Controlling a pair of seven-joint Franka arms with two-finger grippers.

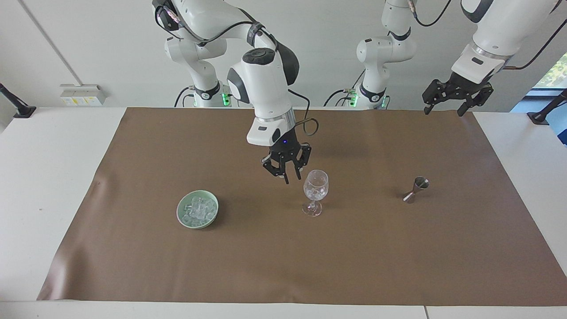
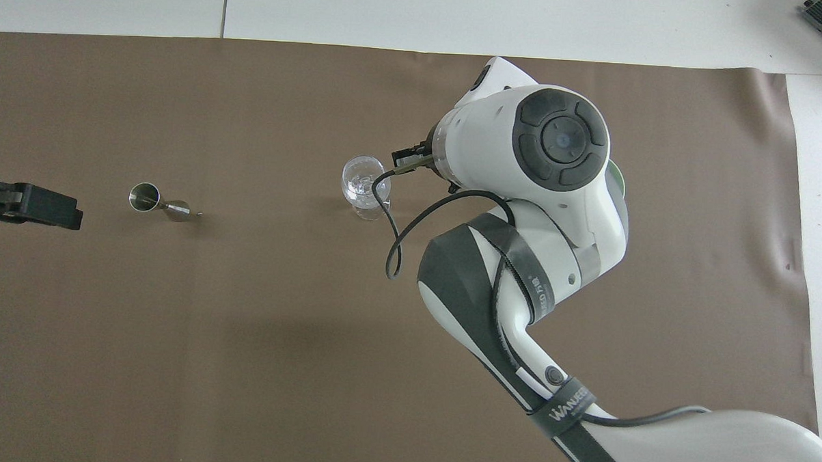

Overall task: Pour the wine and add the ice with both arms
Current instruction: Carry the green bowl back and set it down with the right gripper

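Right arm's black gripper (image 1: pixel 292 179) hangs over the brown mat (image 1: pixel 283 248) between the clear stemmed wine glass (image 1: pixel 315 191) and the pale green bowl (image 1: pixel 182 220); fingers slightly apart, nothing between them. Small clear ice cubes (image 1: pixel 198 209) lie in the bowl; some also in the glass. Left arm's black gripper (image 1: pixel 442 110) waits raised, fingers apart. Steel jigger (image 1: pixel 415 189) stands toward the left arm's end

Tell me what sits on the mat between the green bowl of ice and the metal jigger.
In the facing view only the wine glass stands between the bowl and the jigger; the right pincer hangs above that stretch.
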